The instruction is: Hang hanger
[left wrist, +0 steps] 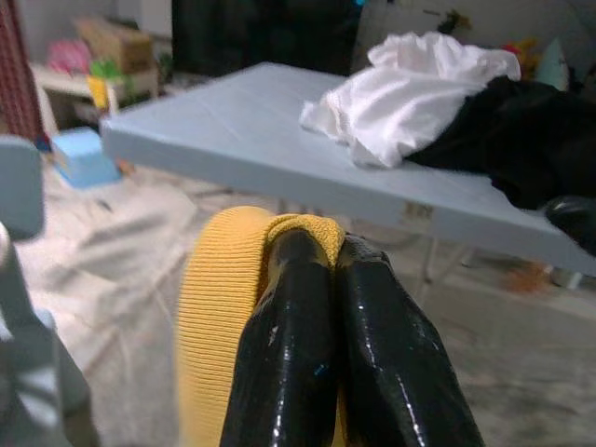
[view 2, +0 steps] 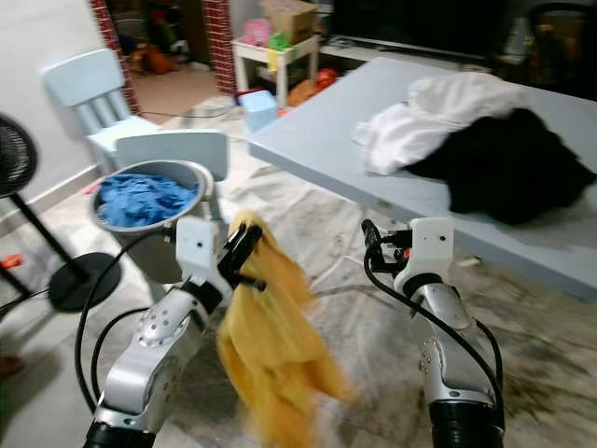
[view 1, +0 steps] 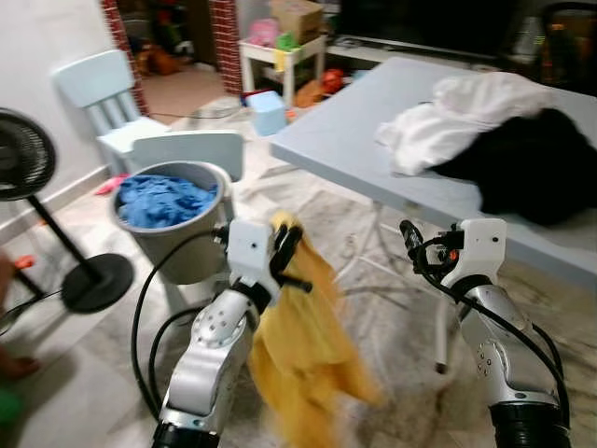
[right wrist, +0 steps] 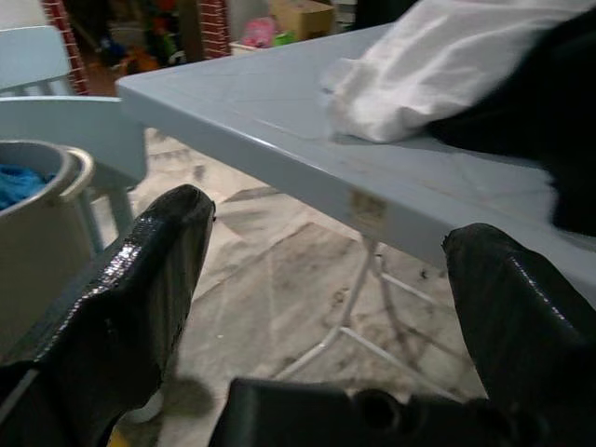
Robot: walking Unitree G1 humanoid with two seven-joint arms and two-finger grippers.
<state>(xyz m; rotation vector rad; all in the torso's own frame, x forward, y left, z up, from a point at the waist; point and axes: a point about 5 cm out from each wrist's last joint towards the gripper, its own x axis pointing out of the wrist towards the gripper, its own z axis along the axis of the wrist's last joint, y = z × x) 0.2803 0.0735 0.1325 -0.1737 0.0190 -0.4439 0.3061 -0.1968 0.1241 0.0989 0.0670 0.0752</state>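
My left gripper (view 1: 285,248) is raised in front of me, shut on the top edge of a yellow cloth (view 1: 308,359) that hangs below it, blurred at the bottom. In the left wrist view the two fingers (left wrist: 289,317) press together with the yellow cloth (left wrist: 216,307) folded over their tips. My right gripper (view 1: 410,241) is held up at the same height, to the right, open with nothing between its fingers (right wrist: 154,270). It sits just short of the near edge of the light blue table (view 1: 345,131).
White clothes (view 1: 462,112) and black clothes (view 1: 532,163) lie piled on the table. A grey bucket (view 1: 177,245) of blue laundry stands to the left by a pale blue chair (view 1: 191,147). A black standing fan (view 1: 23,159) is at far left.
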